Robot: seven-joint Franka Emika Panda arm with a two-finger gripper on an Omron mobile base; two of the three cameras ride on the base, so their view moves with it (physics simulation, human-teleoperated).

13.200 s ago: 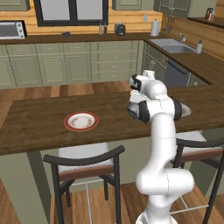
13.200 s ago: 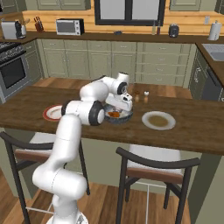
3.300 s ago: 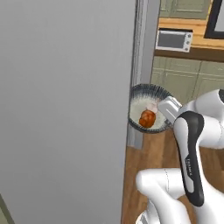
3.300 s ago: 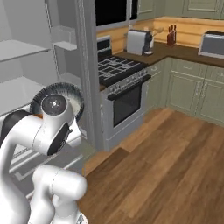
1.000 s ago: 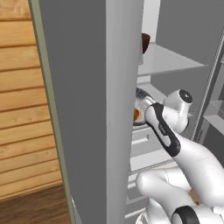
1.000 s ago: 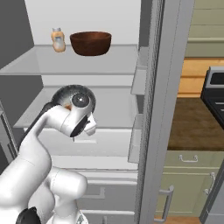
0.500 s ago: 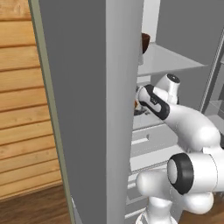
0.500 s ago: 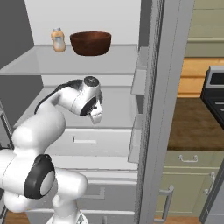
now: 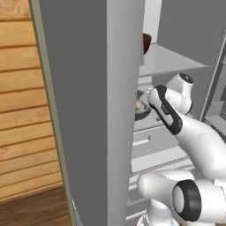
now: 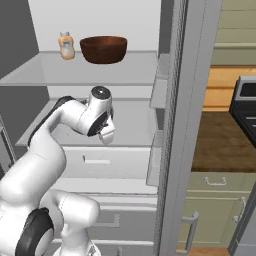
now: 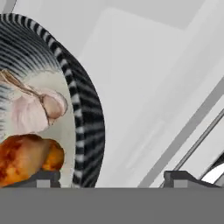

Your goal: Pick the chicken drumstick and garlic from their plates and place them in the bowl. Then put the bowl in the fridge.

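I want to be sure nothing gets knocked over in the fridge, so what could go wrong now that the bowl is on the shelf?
1. The open pincer straddles the bowl rim; a careless retreat could drag it.
2. That tug might tip out the garlic or chicken drumstick.
3. The arm is deep inside the fridge; lifting could hit the upper shelf.
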